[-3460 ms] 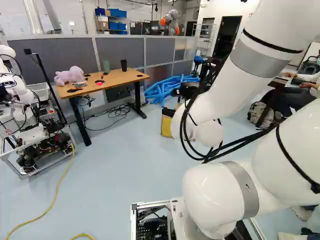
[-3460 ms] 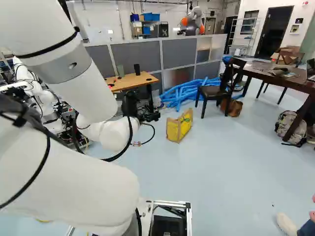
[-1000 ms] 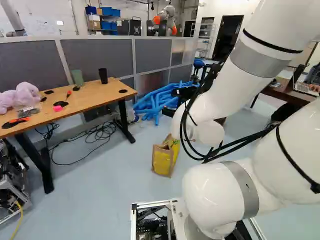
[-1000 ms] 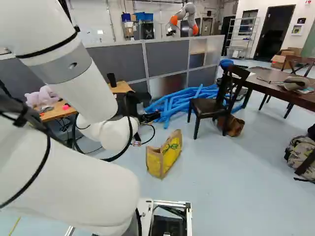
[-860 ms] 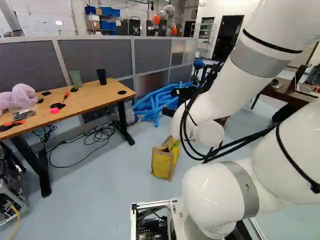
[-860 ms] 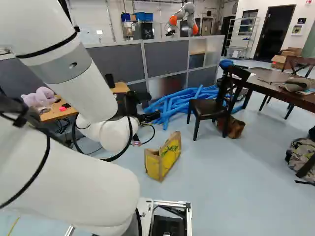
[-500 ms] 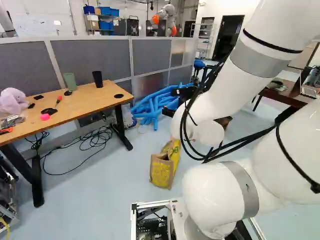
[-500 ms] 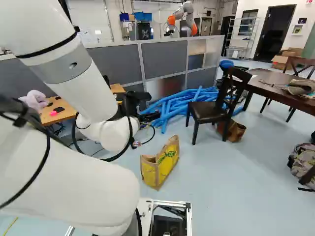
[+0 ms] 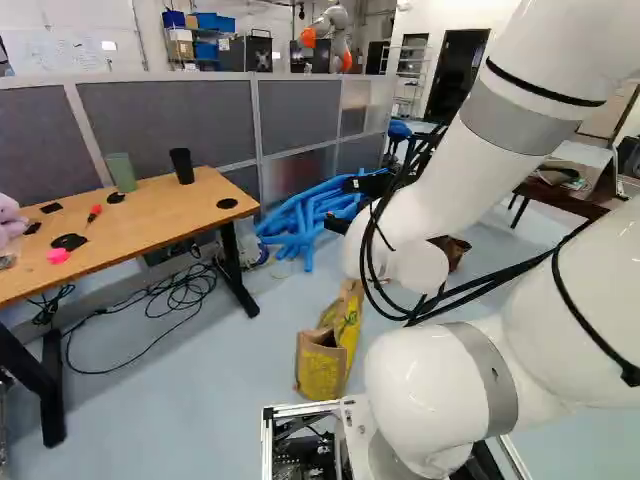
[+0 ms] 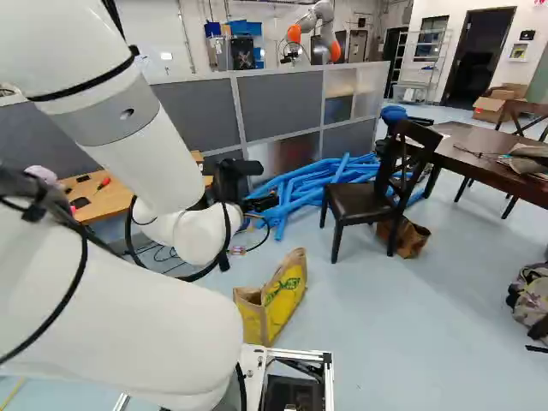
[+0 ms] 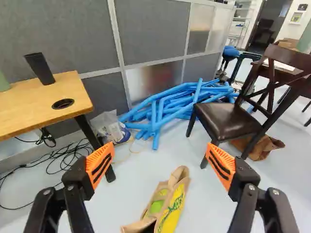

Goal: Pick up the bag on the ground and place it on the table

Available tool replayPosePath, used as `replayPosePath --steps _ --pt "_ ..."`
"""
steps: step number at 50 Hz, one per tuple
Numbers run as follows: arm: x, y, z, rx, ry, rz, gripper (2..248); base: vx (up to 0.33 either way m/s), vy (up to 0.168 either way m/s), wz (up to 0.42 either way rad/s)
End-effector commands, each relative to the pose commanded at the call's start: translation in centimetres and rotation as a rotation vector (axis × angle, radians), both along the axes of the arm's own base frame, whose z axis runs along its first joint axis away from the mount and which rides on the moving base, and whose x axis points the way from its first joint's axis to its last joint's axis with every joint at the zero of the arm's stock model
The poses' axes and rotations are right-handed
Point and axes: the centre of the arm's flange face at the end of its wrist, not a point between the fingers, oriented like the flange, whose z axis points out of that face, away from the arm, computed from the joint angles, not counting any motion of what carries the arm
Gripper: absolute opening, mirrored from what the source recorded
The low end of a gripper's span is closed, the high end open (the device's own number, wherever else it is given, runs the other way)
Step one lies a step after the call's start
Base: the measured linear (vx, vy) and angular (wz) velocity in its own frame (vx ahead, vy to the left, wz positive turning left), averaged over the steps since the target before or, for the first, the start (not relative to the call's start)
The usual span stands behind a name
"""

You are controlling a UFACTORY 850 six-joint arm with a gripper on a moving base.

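Grey partitions (image 9: 165,115) are running across the back of the room, with blue tubes (image 9: 300,225) heaping up on the pale floor (image 9: 230,360) at their foot. Arching over from its base, the white arm (image 9: 470,150) is sloping its upper part down and forward, carrying the gripper (image 10: 254,227) out above the floor. Its pincer is hanging wide apart, the orange pads (image 11: 100,162) facing each other and gripping nothing.

Ahead of it, between the lines of the two fingers in the wrist view, the bag (image 10: 285,298) is standing on the floor. It is showing yellow sides with green lettering and tan edging; its top is gaping, one end is peaking higher than the other, and bright green is showing inside its mouth. It is sitting near the base, well apart from the chair (image 10: 364,201).

At the left of the left base view, the wooden table (image 9: 150,215) is holding a black cup (image 9: 182,165) and a green cup (image 9: 121,172) by the worktop's far edge, while a small pink thing (image 9: 58,256) is lying towards the near edge.
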Motion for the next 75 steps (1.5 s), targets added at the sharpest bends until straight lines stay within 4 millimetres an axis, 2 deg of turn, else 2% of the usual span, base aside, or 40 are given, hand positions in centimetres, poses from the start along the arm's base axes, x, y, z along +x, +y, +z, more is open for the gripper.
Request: replayPosePath --steps 26,47,75 --pt "0.0 0.0 0.0 0.000 0.000 0.000 247 0.155 -0.016 -0.018" --pt "0.4 0.0 0.1 0.000 0.002 0.000 247 0.017 -0.001 -0.003" --pt "3.4 0.0 -1.7 0.000 0.089 0.000 247 0.000 0.000 0.000"
